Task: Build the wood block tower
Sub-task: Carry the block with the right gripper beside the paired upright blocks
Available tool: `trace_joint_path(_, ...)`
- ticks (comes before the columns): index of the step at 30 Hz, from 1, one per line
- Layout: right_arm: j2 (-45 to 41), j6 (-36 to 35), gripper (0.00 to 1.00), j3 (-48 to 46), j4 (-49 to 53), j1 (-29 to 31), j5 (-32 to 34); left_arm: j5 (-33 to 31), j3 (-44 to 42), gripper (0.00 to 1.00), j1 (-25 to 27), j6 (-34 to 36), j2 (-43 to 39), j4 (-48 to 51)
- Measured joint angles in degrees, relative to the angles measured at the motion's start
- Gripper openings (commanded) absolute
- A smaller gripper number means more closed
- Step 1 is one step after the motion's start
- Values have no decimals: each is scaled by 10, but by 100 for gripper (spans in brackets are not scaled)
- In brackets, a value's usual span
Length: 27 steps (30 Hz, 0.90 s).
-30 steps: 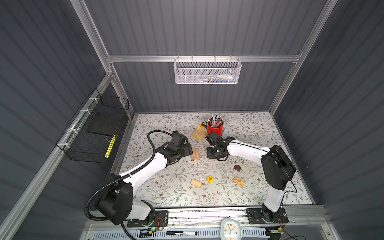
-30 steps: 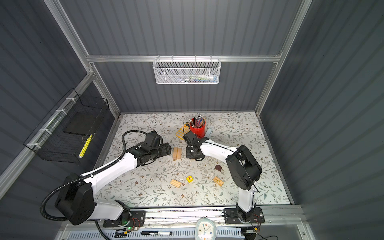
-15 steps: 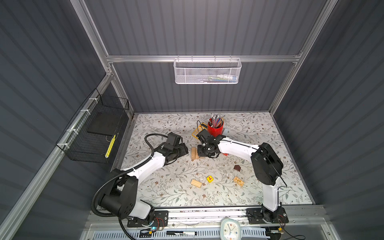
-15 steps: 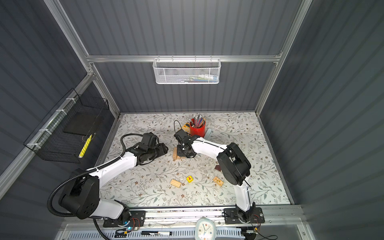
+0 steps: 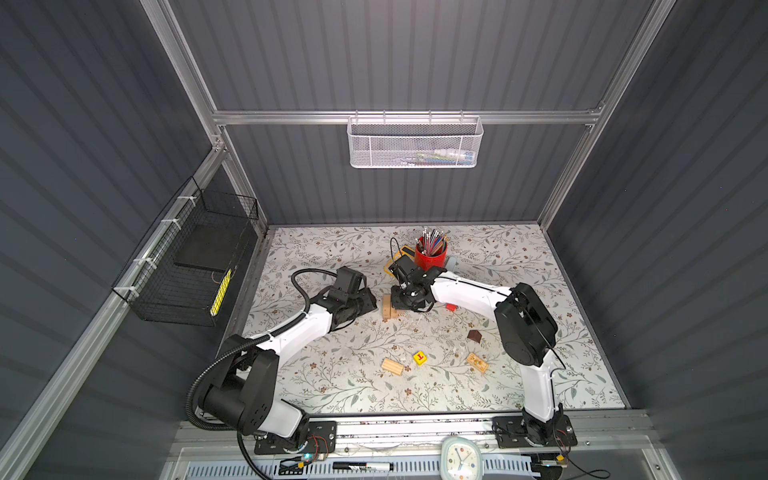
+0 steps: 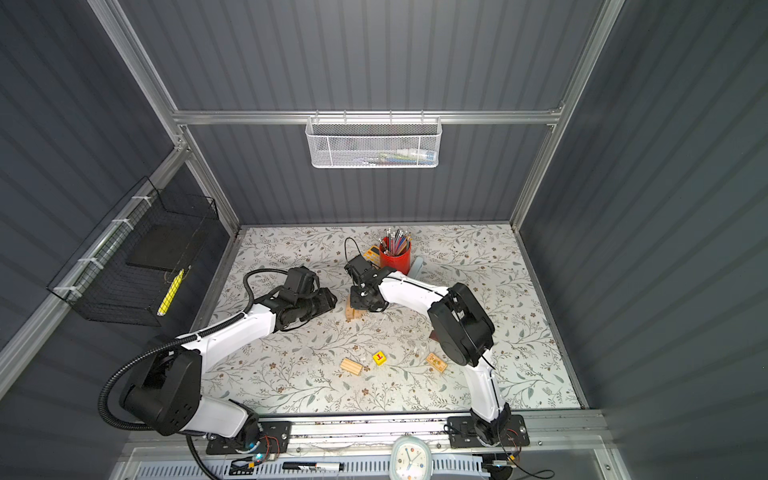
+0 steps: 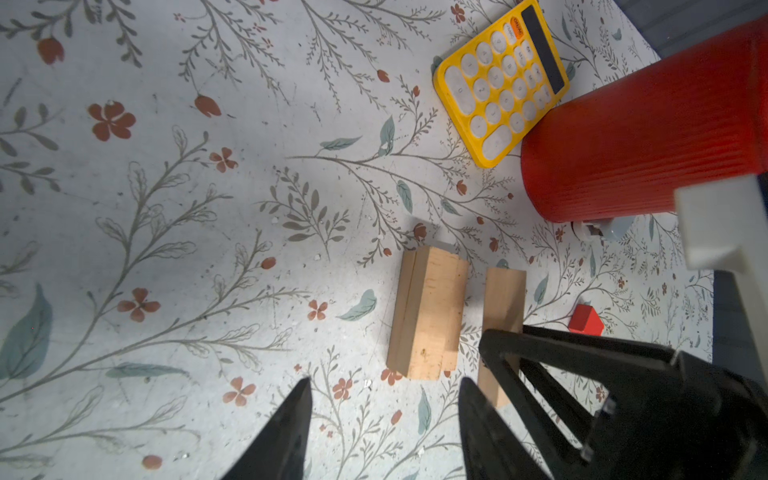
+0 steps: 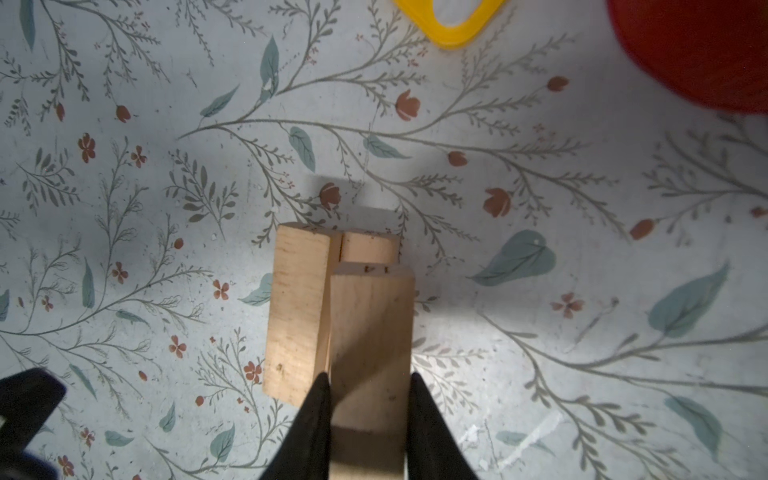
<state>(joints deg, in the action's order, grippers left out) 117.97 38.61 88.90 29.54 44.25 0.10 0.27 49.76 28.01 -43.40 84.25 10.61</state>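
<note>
Leaving open room across the front of the table (image 5: 332, 395), crowding only rearward by the pencil cup (image 5: 431, 257) and calculator (image 7: 500, 83). Barely beginning the wood block tower (image 7: 428, 311), amounting to two pale blocks side by side mid-table. Clamping a third block (image 8: 370, 332) in the right gripper (image 8: 369, 378), hovering over that pair, contact unclear. Holding the left gripper (image 7: 386, 382) parted, empty, just beside. Awaiting stacking: tan block (image 5: 392, 367), roof piece (image 5: 474, 335), red cube (image 5: 451, 307), yellow cube (image 5: 420, 358).

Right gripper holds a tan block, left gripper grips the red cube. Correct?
No. The left gripper is empty, jaws apart; the red cube lies on the mat, per the left wrist view. The right gripper does hold a tan block.
</note>
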Motion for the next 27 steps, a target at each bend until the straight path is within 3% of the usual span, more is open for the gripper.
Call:
trace_joint_path(19,34,0,18,12,4,0,0,0,0,57,0,0,0,1)
trace_joint_path(27,35,2,24,13,4,0,-2,0,0,57,0,0,0,1)
